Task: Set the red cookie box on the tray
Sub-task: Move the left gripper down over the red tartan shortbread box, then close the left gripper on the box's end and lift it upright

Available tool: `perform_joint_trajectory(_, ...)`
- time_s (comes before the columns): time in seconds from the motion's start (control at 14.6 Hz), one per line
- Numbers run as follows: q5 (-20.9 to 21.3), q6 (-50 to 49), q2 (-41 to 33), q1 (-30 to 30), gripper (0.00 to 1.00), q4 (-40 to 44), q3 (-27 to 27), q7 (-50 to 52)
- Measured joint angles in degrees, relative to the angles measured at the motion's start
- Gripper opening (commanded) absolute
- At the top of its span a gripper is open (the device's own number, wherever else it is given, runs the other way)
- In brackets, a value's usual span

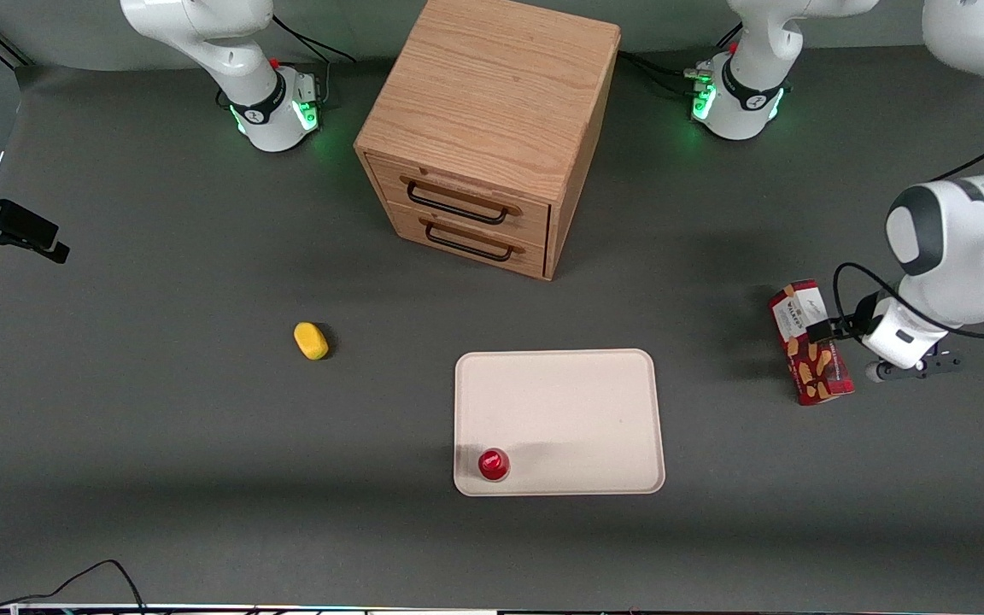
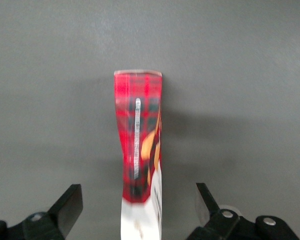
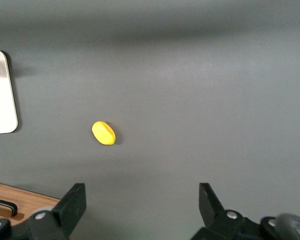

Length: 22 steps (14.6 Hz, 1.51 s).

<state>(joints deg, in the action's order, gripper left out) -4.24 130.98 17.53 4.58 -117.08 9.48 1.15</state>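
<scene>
**Gripper above cookie box, fingers wide, grasp not yet made**

Location: The red cookie box (image 1: 810,342) rests on the desk (image 1: 159,410) toward the working arm's end, well apart from the tray (image 1: 577,401). It stands on a long narrow edge, its white label end pointing away from the front camera.

Gripper: The left arm's gripper (image 2: 139,207) is above the box, pointing straight down at it. In the wrist view the fingers (image 2: 67,207) are spread wide, one on each side of the carton, with clear gaps to both faces. Nothing is held.

Tray: It lies flat, nearer the front camera than the wooden drawer cabinet (image 1: 483,137). A small round red cap (image 1: 493,464) sits in one near corner; the rest of the surface is bare. A yellow oval object (image 1: 311,340) lies on the desk toward the parked arm's end, clear of any likely path.

Handling assessment: The carton appears light, thin-walled cardboard, likely to dent under hard squeeze. Its printed faces look smooth and may slip. Its narrow side already looks slightly pinched in. The sound hold is across the two broad faces near mid-length, with moderate pressure. A grip near one end would probably let the box swing. Setting down should keep off the cap.
</scene>
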Motion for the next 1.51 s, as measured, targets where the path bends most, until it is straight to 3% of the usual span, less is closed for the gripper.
perform_joint_trajectory(0.14,-0.8,5.8,1.9,0.0,0.91,-1.6,0.0,-0.2)
perform_joint_trajectory(0.21,-1.4,8.6,2.5,0.0,0.81,-2.7,0.0,-0.8)
perform_joint_trajectory(0.41,-3.2,12.8,3.6,0.0,0.23,-5.0,0.0,-2.2)
perform_joint_trajectory(0.48,-3.5,13.0,3.6,0.0,0.07,-5.3,0.0,-2.4)
perform_joint_trajectory(0.55,-3.7,13.0,3.6,0.0,0.0,-5.4,0.0,-2.4)
perform_joint_trajectory(0.96,-5.5,9.0,2.1,0.2,0.0,-5.2,-0.2,-2.4)
perform_joint_trajectory(1.24,-5.7,-10.0,-5.5,0.4,0.0,1.0,-0.4,-0.7)
perform_joint_trajectory(1.51,-4.9,-30.5,-8.7,2.4,0.0,17.7,-1.7,6.3)
